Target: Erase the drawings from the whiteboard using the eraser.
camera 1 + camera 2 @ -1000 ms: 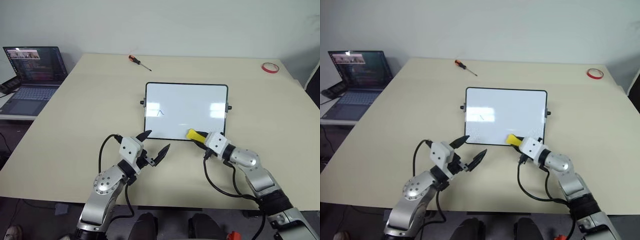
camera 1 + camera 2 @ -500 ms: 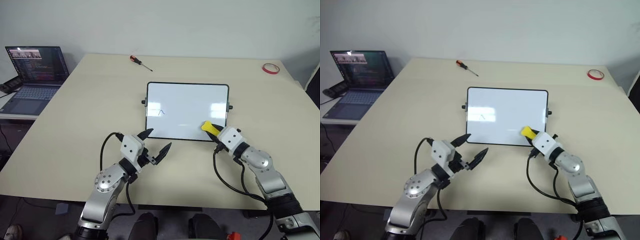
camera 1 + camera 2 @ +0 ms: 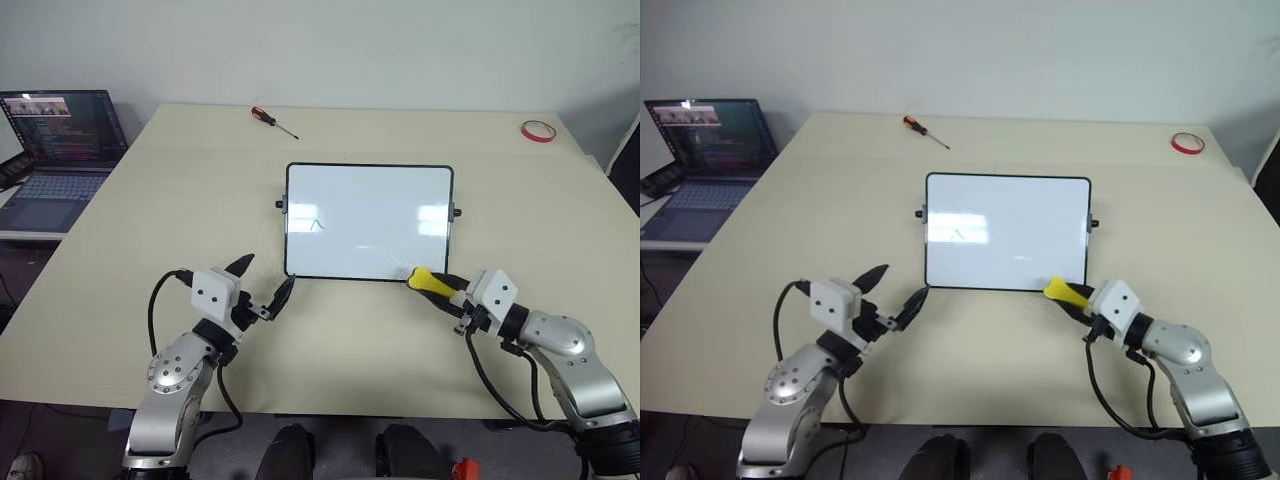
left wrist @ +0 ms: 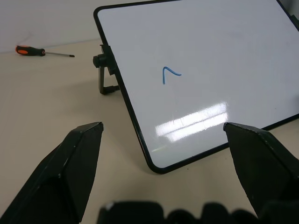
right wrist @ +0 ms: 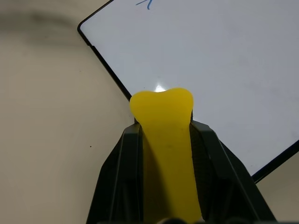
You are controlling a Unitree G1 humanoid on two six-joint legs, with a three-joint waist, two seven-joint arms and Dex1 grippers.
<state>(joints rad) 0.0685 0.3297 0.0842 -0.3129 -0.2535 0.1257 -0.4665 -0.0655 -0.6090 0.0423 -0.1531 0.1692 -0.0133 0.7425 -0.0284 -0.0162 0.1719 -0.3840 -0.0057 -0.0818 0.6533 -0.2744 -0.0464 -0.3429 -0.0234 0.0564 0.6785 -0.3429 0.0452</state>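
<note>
The whiteboard (image 3: 368, 200) lies mid-table, black-framed, with knobs on its short sides. One drawing shows on it, a small blue caret-like mark (image 3: 317, 224) on its left half, also plain in the left wrist view (image 4: 169, 73). My right gripper (image 3: 446, 289) is shut on the yellow eraser (image 3: 427, 281), whose tip reaches the board's near edge by the right corner (image 5: 161, 105). I cannot tell whether the eraser touches the board. My left gripper (image 3: 266, 275) stands open and holds nothing, just off the board's near left corner.
A screwdriver (image 3: 274, 120) with a red and black handle lies at the table's far side. A red tape ring (image 3: 537, 130) sits at the far right corner. An open laptop (image 3: 55, 140) stands on a side surface to the left.
My right gripper carried the eraser rightward along the board's near edge, then drew back toward me. My left gripper swung left, away from the board.
</note>
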